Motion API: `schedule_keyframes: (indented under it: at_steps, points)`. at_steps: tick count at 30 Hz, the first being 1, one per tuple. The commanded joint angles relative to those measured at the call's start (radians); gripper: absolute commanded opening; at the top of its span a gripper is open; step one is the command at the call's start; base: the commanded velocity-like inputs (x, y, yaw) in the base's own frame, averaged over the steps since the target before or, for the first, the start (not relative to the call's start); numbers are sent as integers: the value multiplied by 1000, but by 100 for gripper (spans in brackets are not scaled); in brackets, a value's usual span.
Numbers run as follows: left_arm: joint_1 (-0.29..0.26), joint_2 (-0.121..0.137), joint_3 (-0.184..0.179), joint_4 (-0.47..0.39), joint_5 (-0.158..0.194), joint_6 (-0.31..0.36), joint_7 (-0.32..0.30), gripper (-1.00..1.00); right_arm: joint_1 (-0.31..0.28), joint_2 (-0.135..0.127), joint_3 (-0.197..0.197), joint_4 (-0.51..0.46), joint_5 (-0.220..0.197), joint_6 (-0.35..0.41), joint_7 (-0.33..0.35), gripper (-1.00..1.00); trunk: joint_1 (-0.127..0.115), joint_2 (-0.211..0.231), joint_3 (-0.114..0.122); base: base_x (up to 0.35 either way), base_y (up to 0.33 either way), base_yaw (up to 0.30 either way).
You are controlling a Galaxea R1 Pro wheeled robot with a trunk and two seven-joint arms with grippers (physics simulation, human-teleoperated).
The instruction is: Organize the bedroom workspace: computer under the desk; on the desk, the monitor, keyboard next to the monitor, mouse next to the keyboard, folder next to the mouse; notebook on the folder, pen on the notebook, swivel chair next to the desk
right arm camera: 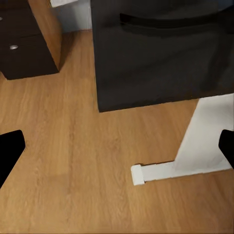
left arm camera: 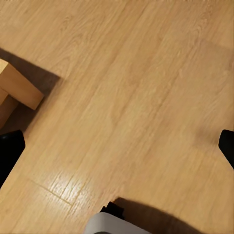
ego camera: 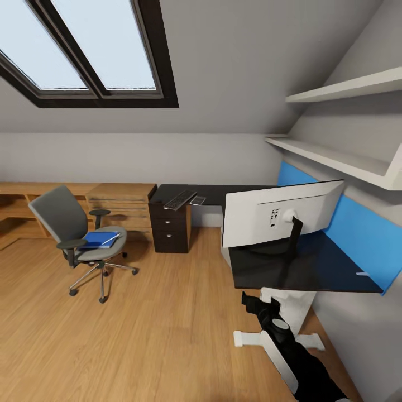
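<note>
Head view: monitor w/ white back on dark glossy counter. Keyboard on far counter section, small flat item beside it, too small to ID. Blue folder on grey swivel chair, well apart from counter. Right wrist: white counter leg, dark drawer unit, right end effector fingers wide apart. Left wrist: wood-plank floor, left end effector fingers apart, holding nothing.

Head high, wide; wrists low, floorward — right probably shares desk.
</note>
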Motion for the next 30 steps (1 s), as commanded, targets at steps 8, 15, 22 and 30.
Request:
schedule_keyframes:
  at_steps: [8, 15, 22, 30]
  points:
    - [0, 2, -7, -1, 12, -4, 5, 100, 8, -6, 87, -77, 0, -17, -12, 100, 1, -2, -2, 186, 154, 0]
    - [0, 2, -8, 2, 13, -4, 5, 100, 9, -5, 102, -84, 9, -17, -12, 100, 1, -2, -2, 246, 210, 0]
    - [0, 1, -9, 15, 13, -4, 5, 100, 10, -4, 152, -96, 59, -17, -16, 100, 1, -2, -2, 250, 216, 0]
    - [0, 1, -9, 18, 13, -4, 4, 100, 12, -1, 231, -98, 83, -19, -62, 100, 1, -2, -2, 251, 218, 0]
